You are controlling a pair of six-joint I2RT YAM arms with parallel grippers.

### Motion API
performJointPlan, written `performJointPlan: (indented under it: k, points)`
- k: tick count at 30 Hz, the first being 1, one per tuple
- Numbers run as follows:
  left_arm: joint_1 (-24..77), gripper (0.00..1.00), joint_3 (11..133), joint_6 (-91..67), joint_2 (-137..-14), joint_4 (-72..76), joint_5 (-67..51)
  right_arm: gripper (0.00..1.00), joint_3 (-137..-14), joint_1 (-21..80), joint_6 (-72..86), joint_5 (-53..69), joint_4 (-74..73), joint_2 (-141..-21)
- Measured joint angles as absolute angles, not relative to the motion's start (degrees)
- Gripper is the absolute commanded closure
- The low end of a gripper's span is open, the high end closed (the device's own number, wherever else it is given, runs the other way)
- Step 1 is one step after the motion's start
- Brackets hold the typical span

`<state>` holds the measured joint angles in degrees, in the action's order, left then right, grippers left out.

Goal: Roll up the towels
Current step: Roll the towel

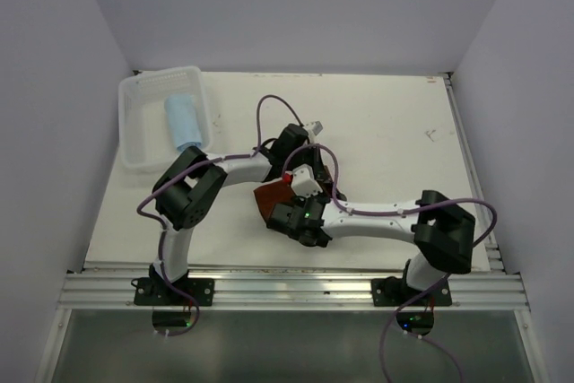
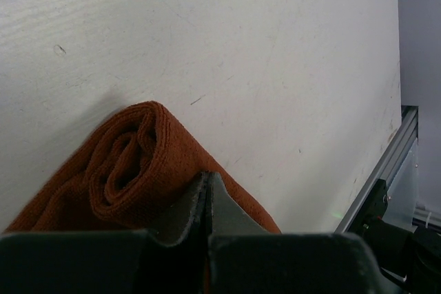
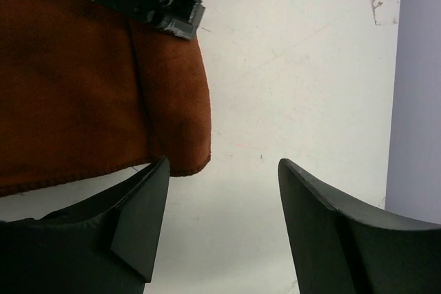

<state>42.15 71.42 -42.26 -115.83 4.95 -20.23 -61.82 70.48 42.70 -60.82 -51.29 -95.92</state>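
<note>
A rust-brown towel (image 1: 267, 197) lies on the white table between the two wrists, mostly hidden by them in the top view. In the left wrist view it is partly rolled, and the spiral end of the roll (image 2: 127, 163) faces the camera. My left gripper (image 2: 207, 178) is shut, its fingers pressed together on the roll itself. My right gripper (image 3: 224, 170) is open and empty, well above the table, near the end of the towel's rolled edge.
A clear plastic basket (image 1: 134, 89) stands at the back left with a rolled light-blue towel (image 1: 184, 120) inside. The table's aluminium front rail (image 1: 287, 289) runs along the near edge. White walls enclose the table on three sides.
</note>
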Motion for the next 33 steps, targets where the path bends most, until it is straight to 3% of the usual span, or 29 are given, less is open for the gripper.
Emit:
performJointPlan:
  k: [5,14,20,27,33]
  points:
    - [42.28,1.0,71.53,-42.19,-115.83,4.78,-19.84,0.33,-57.19,70.96,42.5,-58.76,-48.69,-88.03]
    - [42.28,1.0,71.5,-42.15,-115.83,4.62,-19.31,0.47,-39.13,70.04,41.82,-49.19,-33.69,-66.7]
    - [42.28,1.0,71.31,-41.74,-115.83,4.62,-19.22,0.5,-30.96,56.4,42.46,-36.47,-21.41,-52.1]
    - [42.28,1.0,69.43,-41.41,-115.63,5.21,-19.05,0.4,-25.56,43.05,45.56,-20.43,-12.6,-52.01]
    - [42.24,1.0,68.82,-41.39,-114.89,5.15,-18.96,0.4,-21.04,36.6,50.06,-10.39,-6.81,-53.89]
